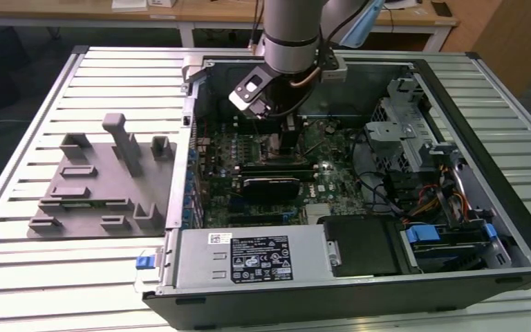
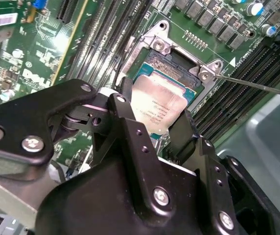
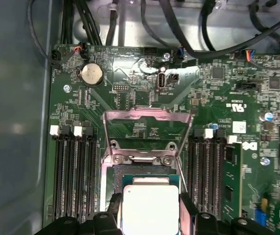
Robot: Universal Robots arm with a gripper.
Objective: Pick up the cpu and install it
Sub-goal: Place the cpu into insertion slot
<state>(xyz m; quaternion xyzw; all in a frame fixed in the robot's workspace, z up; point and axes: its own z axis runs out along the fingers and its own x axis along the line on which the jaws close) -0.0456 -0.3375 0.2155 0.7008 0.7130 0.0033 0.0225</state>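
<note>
The end effector (image 2: pixel 155 113) is closed on the cpu (image 2: pixel 160 103): in both wrist views its two black fingers (image 3: pixel 113 205) press on opposite edges of the small square chip, silvery lid facing up toward the wrist. The relation that matters is chip to socket (image 3: pixel 130 170). The cpu sits directly between the fingertips, low over the socket's nearer part, while the dark contact field of the socket shows uncovered just beyond its far edge. In the second wrist view the chip looks slightly tilted against the socket frame, and I cannot tell whether any edge touches it. The hinged load plate (image 3: pixel 147 115) stands swung open on the far side, and the thin metal lever (image 2: pixel 257 86) juts out sideways, apart from the fingers. Memory slots (image 3: pixel 74 171) flank the socket on the green motherboard (image 3: pixel 130 78). In the exterior view the arm (image 1: pixel 292 34) reaches steeply down into the open computer case (image 1: pixel 358 297), wrist bent over the board's upper middle; the case lies on the slatted worktop (image 1: pixel 63 277), with a grey plastic fixture (image 1: pixel 90 187) well off on the exterior view's left.
</note>
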